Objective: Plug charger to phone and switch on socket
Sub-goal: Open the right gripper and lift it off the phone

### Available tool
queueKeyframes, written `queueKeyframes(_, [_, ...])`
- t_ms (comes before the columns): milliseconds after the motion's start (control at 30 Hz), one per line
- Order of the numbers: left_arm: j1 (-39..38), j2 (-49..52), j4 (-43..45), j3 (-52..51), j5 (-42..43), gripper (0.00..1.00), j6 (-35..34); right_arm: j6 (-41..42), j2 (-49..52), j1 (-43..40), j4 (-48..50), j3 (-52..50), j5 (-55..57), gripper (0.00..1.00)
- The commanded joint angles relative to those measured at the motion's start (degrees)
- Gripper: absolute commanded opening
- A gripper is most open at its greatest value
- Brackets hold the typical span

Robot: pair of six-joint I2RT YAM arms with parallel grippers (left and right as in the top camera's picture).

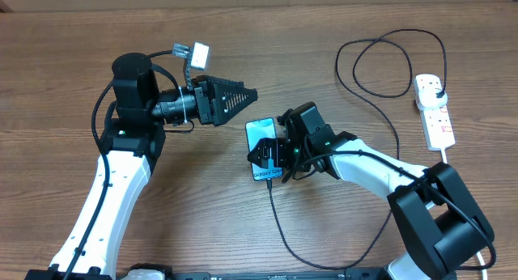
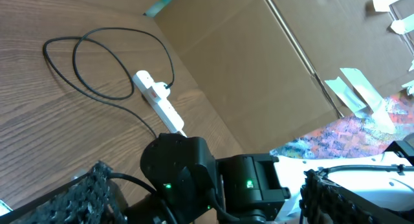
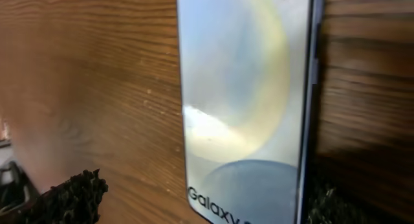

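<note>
The table is wood-grained and carries all items; the left arm stands at the left side, with the left gripper raised above the table and aimed to the right, toward the phone but apart from it; its jaws stand wide apart and hold nothing, as the left wrist view shows one finger at each lower corner with clear space between; the phone lies flat, screen up, near the table centre, its long axis running roughly away from the robot; the screen is light blue and the word "Galaxy" is legible near its lower end; the right gripper is positioned low over that lower end, jaws spread wide, with one of its fingers on each side of the phone; the right wrist view shows a gap of bare wood between the left-hand finger and the phone edge, so the phone is straddled, not gripped; the charger runs from the phone's lower edge toward the robot, curves right, passes behind the right arm, forms loose loops at the far right and ends in a white plug seated in the socket; whether the connector tip is inserted in the phone cannot be determined; the socket lies at the right edge, well apart from the phone; its switch position cannot be determined.
</note>
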Motion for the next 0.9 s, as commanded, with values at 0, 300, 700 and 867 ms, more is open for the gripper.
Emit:
queueKeyframes(0, [0.0,-1.0,0.2,1.5,0.8,1.00,0.9,0.7,0.0,0.4,-1.3,-1.0,7.8,1.00])
queueKeyframes(300, [0.0,-1.0,0.2,1.5,0.8,1.00,0.9,0.7,-0.2,1.4,-1.1,-1.0,8.8,1.00])
queueKeyframes(700, [0.0,-1.0,0.2,1.5,0.8,1.00,0.9,-2.7,-4.6,-4.1,-20.4,9.3,12.0,1.00])
queueKeyframes(867, [0.0,-1.0,0.2,1.5,0.8,1.00,0.9,-9.4,-4.7,-10.3,-40.0,18.8,15.4,1.00])
